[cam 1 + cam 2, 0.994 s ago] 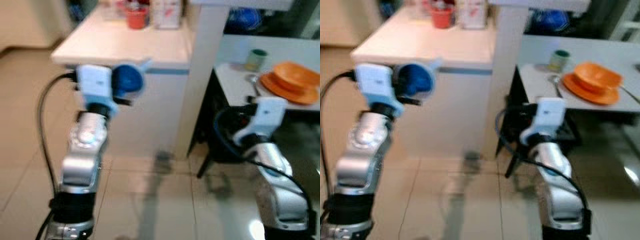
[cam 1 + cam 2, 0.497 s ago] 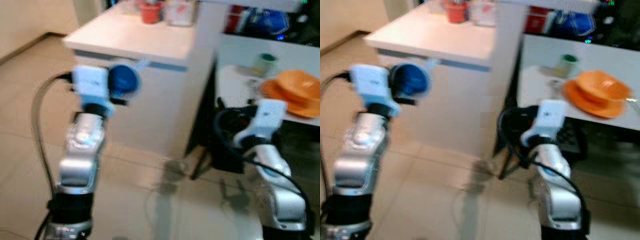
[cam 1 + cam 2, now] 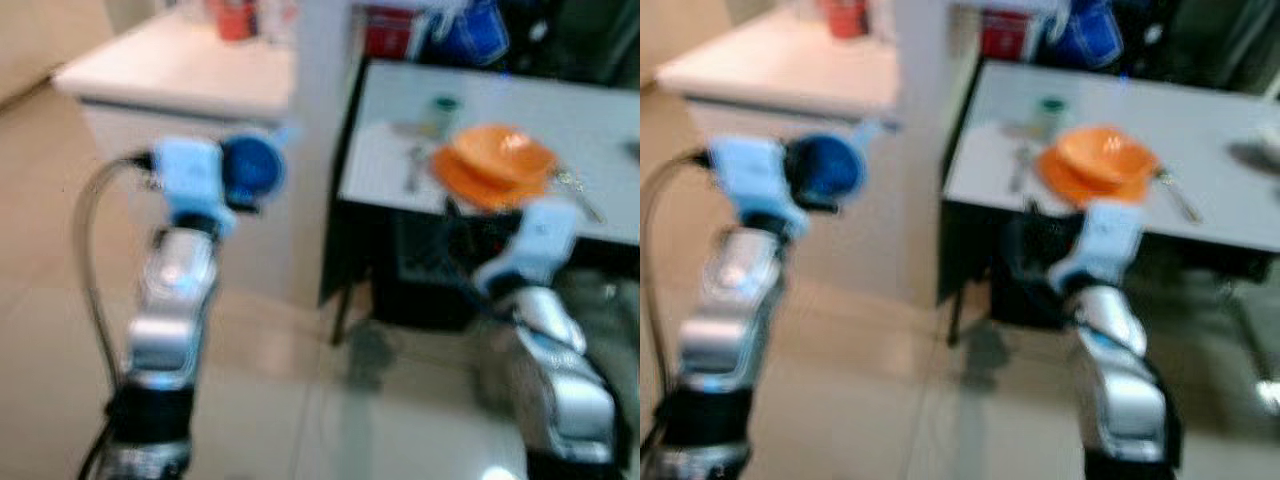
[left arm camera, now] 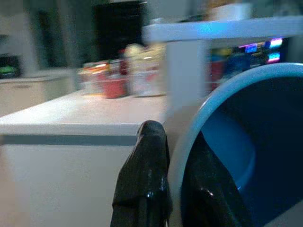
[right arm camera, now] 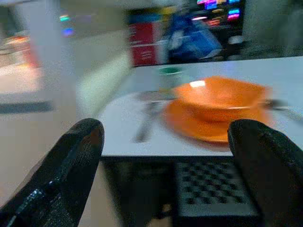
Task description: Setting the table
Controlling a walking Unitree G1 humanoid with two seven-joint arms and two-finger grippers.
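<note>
Blur softens the head views. Left hand (image 4: 173,189) pinches the blue mug's (image 4: 246,156) rim; right hand (image 5: 165,156) gapes wide, facing an orange bowl (image 5: 218,98), probably on a plate, on the tabletop (image 3: 600,140).

Bright indoor light, every view smeared by motion blur.

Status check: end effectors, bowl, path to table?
Left end effector shut on blue mug, held up at counter height. Right end effector open, facing orange bowl on plate. White pillar stands left of the table.
</note>
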